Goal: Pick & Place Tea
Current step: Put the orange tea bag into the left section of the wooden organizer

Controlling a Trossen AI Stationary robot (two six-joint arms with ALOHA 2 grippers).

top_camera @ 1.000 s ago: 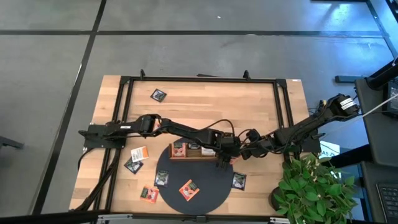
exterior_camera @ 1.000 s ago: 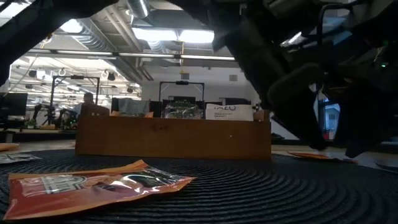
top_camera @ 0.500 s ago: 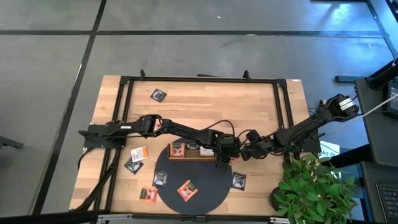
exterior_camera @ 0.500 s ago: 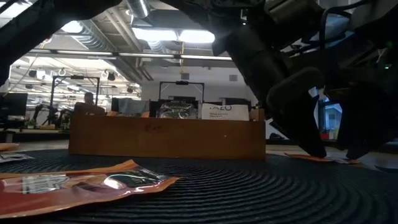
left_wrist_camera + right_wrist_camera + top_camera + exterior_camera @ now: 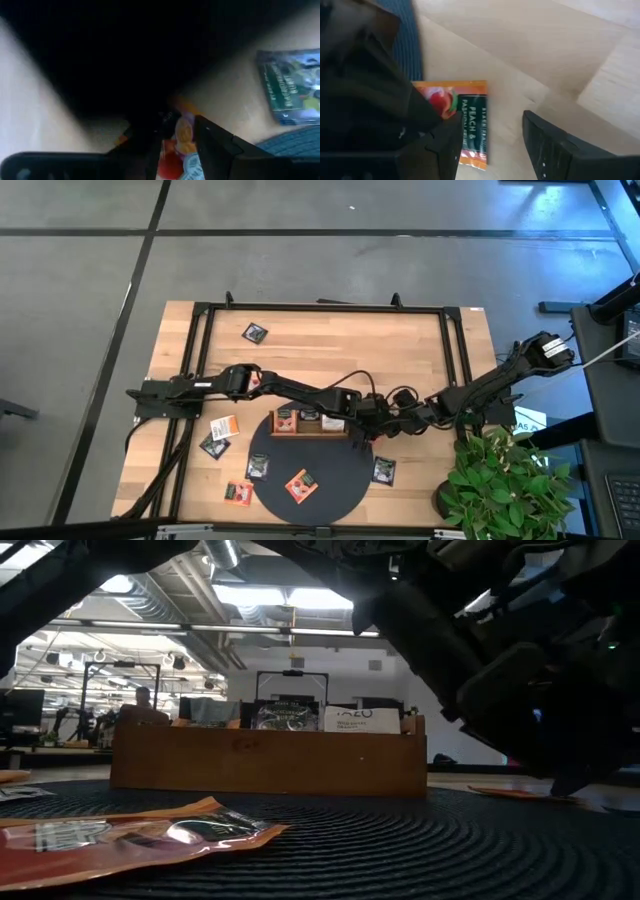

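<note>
An orange-red tea sachet [image 5: 470, 125] lies flat on the wood just right of the round dark mat [image 5: 330, 480]. In the low view the sachet [image 5: 515, 792] shows as a thin strip. My left gripper [image 5: 177, 125] reaches across the mat's right rim, slanting down over the sachet's mat-side end, its fingers a little apart with the sachet [image 5: 181, 137] showing in the gap. My right gripper [image 5: 490, 120] hovers open right beside it, over the sachet's other end, touching nothing. In the high view both grippers [image 5: 368, 426] [image 5: 392, 423] hide the sachet. The wooden tray [image 5: 310, 421] stands on the mat. My left gripper comes slanting down from the table's left, and one dark fingertip [image 5: 437, 112] covers the sachet's mat-side end [image 5: 451, 107]. The sachet lies flat on the table. Whether the fingertips touch it, I cannot tell.
More sachets lie around: a black one [image 5: 384, 471] right of the mat, an orange [image 5: 300, 485] and a black [image 5: 260, 466] on the mat, several at the left [image 5: 224, 427] and one far back [image 5: 255, 333]. A potted plant [image 5: 510, 480] stands at the near right corner.
The mat has slid a little toward the table's left, carrying the tray and the orange sachet in front. My left gripper has tipped slightly over the sachet beside the mat, without leaving its place.
</note>
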